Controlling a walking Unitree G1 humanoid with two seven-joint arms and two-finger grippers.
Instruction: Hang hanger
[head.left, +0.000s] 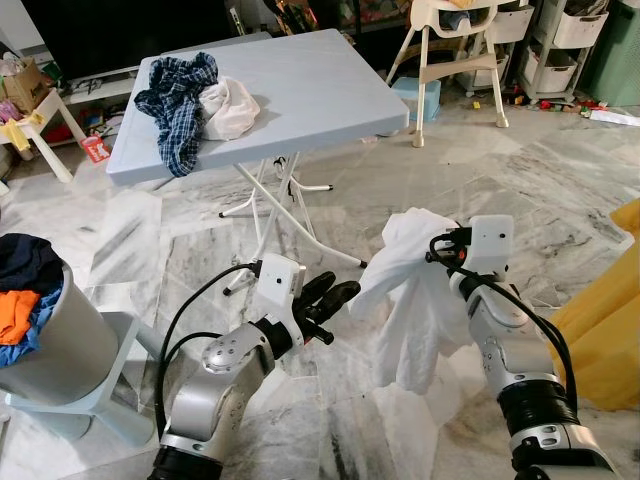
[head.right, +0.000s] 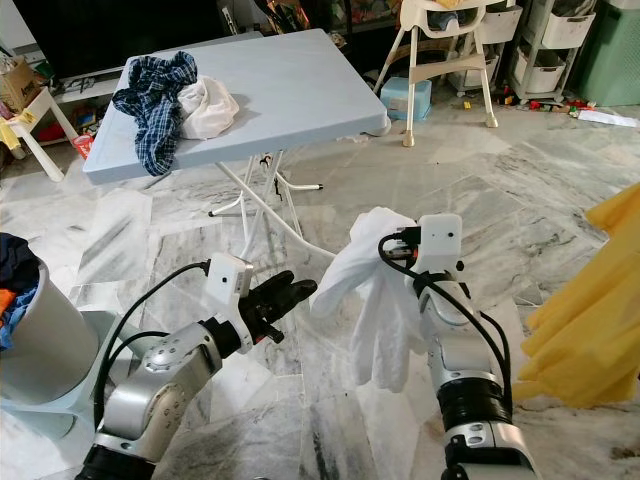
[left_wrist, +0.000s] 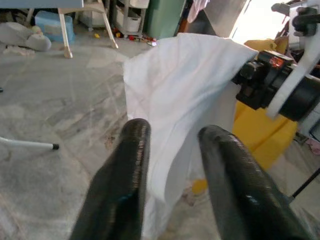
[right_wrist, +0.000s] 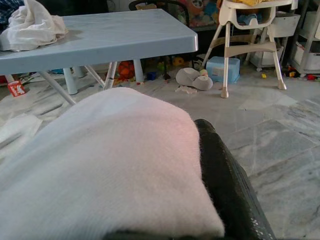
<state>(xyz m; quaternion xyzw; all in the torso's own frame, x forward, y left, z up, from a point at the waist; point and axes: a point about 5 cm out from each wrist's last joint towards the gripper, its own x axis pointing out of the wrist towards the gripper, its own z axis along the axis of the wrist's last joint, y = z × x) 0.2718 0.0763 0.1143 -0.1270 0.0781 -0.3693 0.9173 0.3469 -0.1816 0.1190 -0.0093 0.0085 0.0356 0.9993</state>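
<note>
We find no hanger in any view. The right gripper (head.left: 432, 243) is closed on a white garment (head.left: 410, 300), which drapes from the fingers and hangs clear of the marble floor (head.left: 560, 190) at centre frame. In the right wrist view the cloth (right_wrist: 105, 160) covers the gripper, with one black finger (right_wrist: 225, 180) showing beside it. The left gripper (head.left: 325, 300) sits at about 9 o'clock of the garment, just beside its edge, fingers parted by a narrow gap and holding nothing; the left wrist view shows both fingers (left_wrist: 125, 180) aimed at the cloth (left_wrist: 180, 105). At 11 o'clock stands a light blue folding table (head.left: 320, 90) bearing a plaid shirt (head.left: 180, 100) touching a white cloth (head.left: 228, 108). At 9 o'clock a grey laundry basket (head.left: 50, 350) holds dark and orange clothes. Yellow fabric (head.left: 600, 320) lies at 3 o'clock; a high chair (head.left: 450, 50) at 1 o'clock.
</note>
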